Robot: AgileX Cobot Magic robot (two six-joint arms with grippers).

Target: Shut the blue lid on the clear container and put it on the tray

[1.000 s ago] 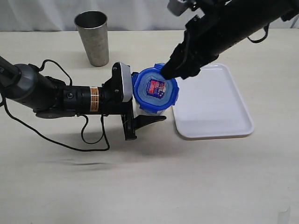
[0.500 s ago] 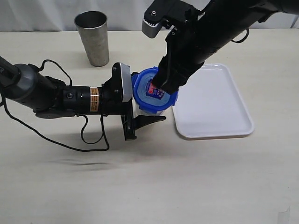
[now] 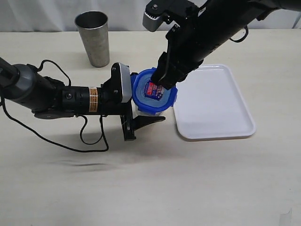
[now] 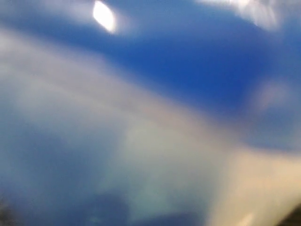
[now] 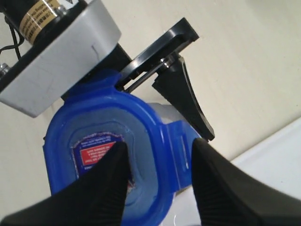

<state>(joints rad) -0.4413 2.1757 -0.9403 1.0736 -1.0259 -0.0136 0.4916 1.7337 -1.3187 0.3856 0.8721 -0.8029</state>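
Over the blue lid hangs the right gripper (seemingly touching).

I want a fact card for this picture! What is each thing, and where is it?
blue lid: on top of the clear container, sticker facing up
clear container: beside the tray, not on it
left hand: closed around the container from the side
right hand: above the lid, fingers apart, one over the sticker and one outside a clip tab
tray: white, flat on the table, to the right of the container
metal cup: upright at the back, away from everything else
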